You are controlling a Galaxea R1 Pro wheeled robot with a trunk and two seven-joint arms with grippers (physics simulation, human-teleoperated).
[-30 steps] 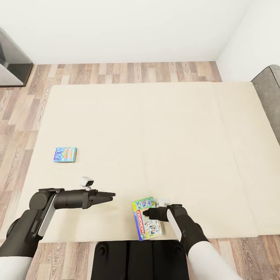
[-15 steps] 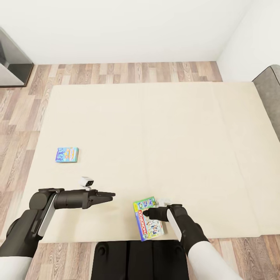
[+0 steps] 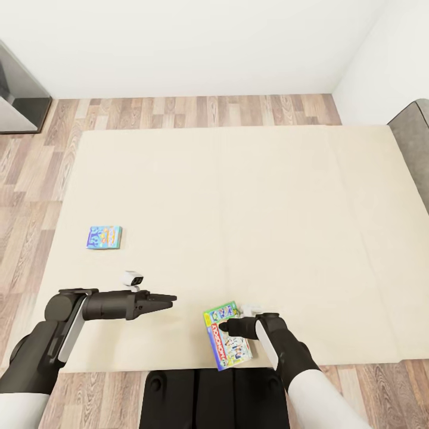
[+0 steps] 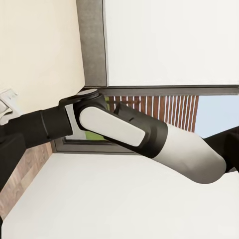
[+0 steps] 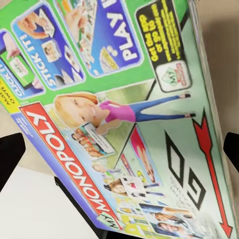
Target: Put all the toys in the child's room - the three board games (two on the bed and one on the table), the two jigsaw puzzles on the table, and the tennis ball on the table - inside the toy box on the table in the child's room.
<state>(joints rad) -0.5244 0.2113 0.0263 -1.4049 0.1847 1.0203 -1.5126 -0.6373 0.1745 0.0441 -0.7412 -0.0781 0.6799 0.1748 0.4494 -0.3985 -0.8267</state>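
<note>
**Status: two board games on the bed, right gripper at the larger box**

1. Nearest the robot, the dark base (image 3: 214, 398) sits against the near edge of the bed (image 3: 286, 196). A narrow strip of wood-plank floor (image 3: 381, 390) shows along that edge on either side of the base.

2. The larger board game (image 3: 227, 339), green-edged with a red title band, lies on the mattress just inside the near edge, roughly midway along it. Its near corner tilts toward the edge. The right gripper (image 3: 225, 326) is over the box top. In the right wrist view the box lid (image 5: 124, 119) lies between two dark fingertips (image 5: 10, 159) set wide apart at the frame sides. Whether they press on the box cannot be told.

3. The left gripper (image 3: 171, 297) hovers above bare mattress, to the left of the larger box and apart from it. Its fingers lie close together, tapering to a narrow point, with nothing between them.

4. The small blue board game (image 3: 105, 236) lies flat near the left edge of the bed, beyond the left arm and well apart from both grippers.

5. Beyond these, the mattress is open to its far edge and far right corner. A dark grey headboard (image 3: 414, 143) borders the right edge. Plank floor runs between the far edge and the white wall (image 3: 190, 42). A dark cabinet (image 3: 18, 95) stands at the far left.
</note>
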